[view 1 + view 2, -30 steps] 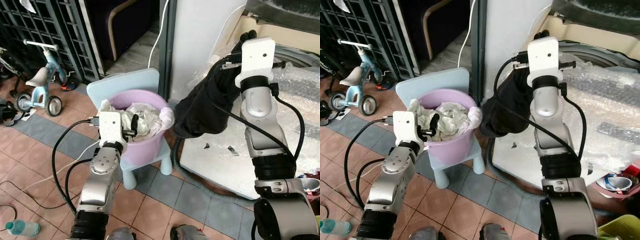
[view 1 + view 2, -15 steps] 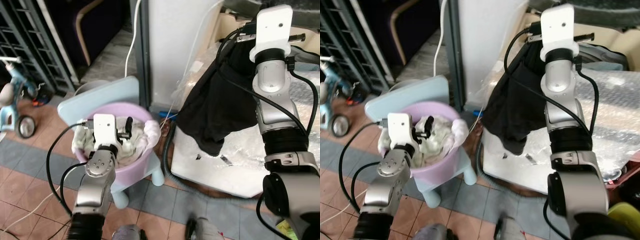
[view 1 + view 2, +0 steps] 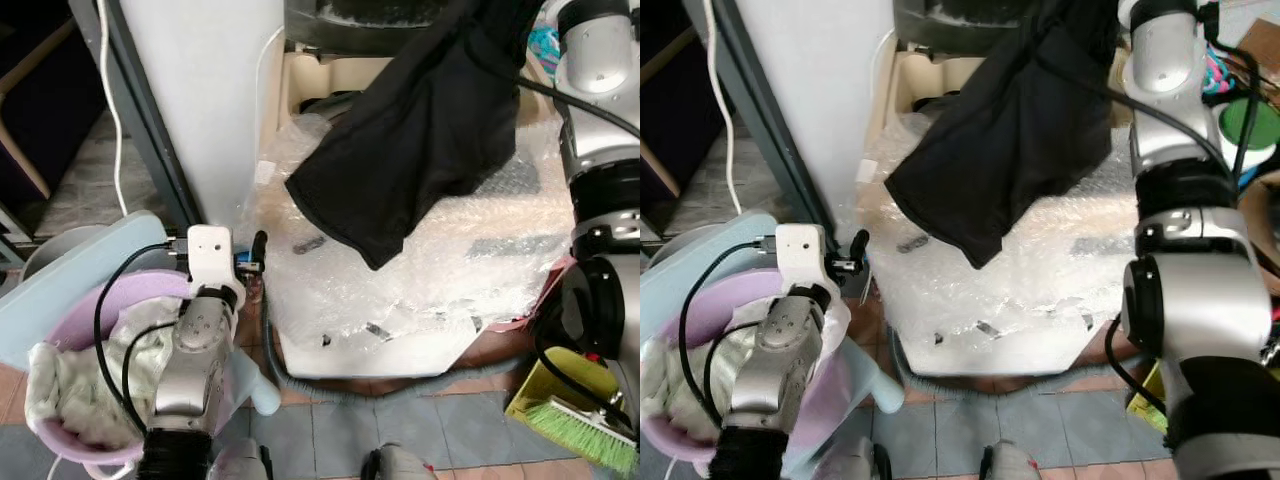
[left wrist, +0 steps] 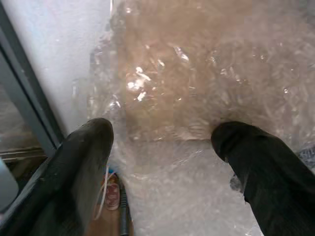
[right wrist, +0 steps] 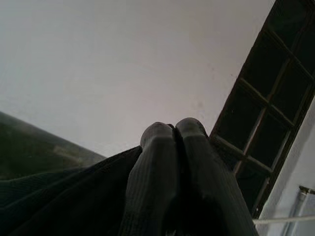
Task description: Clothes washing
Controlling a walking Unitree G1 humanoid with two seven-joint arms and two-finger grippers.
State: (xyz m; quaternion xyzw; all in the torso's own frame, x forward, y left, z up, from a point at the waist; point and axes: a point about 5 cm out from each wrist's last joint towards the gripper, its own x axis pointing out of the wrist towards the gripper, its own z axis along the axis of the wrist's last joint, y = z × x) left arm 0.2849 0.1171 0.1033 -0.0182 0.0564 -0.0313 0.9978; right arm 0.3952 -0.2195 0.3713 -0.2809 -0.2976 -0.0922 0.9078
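Hanging from the raised right gripper (image 5: 174, 130), a large black cloth garment (image 3: 420, 130) is draped down over the bubble-wrap-covered white washing machine top (image 3: 400, 290). In the right wrist view the 2 black fingers (image 5: 157, 162) are seen pressed tight together w/ the dark fabric pinched between them, against a pale wall and a dark barred window frame (image 5: 275, 88). The upper end of the garment is carried near the dark opening at the top of the machine (image 3: 950, 15); its lower edge hangs over the bubble wrap, and whether it touches can't be told.

The left gripper (image 4: 162, 137) is held low, just beside the machine's front-left corner, fingers spread wide apart and nothing between them; crinkled bubble wrap and a grey vertical post (image 3: 150, 130) are seen past the fingertips.

Below the left arm, a round pink plastic basin (image 3: 75, 320) is set on a pale blue plastic child's chair (image 3: 60, 275). The basin is filled w/ crumpled white/cream laundry (image 3: 70, 385), some of it spilling over the rim.

At the robot's right, a green-bristled brush w/ a yellow dustpan (image 3: 570, 420) is seen on the tiled floor (image 3: 430, 440). A white cable (image 3: 110, 90) is run down beside the post.
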